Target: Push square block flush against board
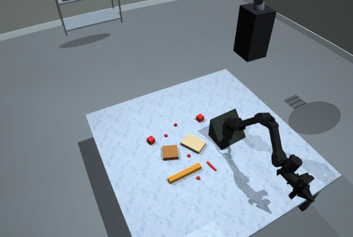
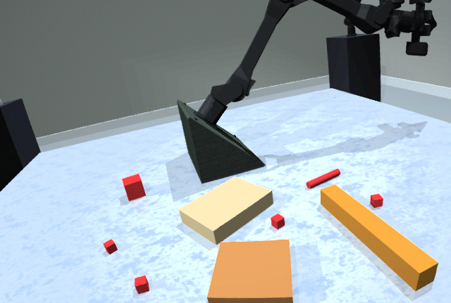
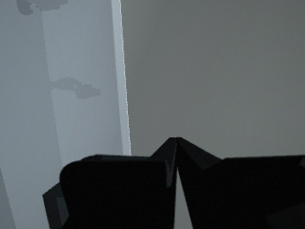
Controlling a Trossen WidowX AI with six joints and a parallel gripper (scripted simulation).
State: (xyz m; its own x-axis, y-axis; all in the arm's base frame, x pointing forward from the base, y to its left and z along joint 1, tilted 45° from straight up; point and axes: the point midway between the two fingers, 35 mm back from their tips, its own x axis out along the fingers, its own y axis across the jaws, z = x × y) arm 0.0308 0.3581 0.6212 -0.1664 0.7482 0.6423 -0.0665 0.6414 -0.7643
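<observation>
The square block (image 1: pixel 170 151) (image 2: pixel 251 270) is orange-brown and lies flat on the table. The board (image 1: pixel 193 142) (image 2: pixel 225 205), a cream rectangular slab, lies flat beside it. In the top view a narrow gap shows between the block and the board's nearest corner. Their sides are turned at an angle to each other, and no whole side of the block is against the board. My gripper (image 1: pixel 313 199) (image 2: pixel 435 23) (image 3: pixel 174 143) is shut and empty, raised high near the table's right corner, far from both parts. The wrist view shows neither part.
A long orange bar (image 1: pixel 184 173) (image 2: pixel 378 235) lies near the block. A red rod (image 1: pixel 211 166) (image 2: pixel 323 178) and several red cubes are scattered around. One small red cube (image 1: pixel 188 155) (image 2: pixel 277 221) lies close to the board and block. The dark wedge base (image 1: pixel 216 132) (image 2: pixel 222 157) stands behind the board.
</observation>
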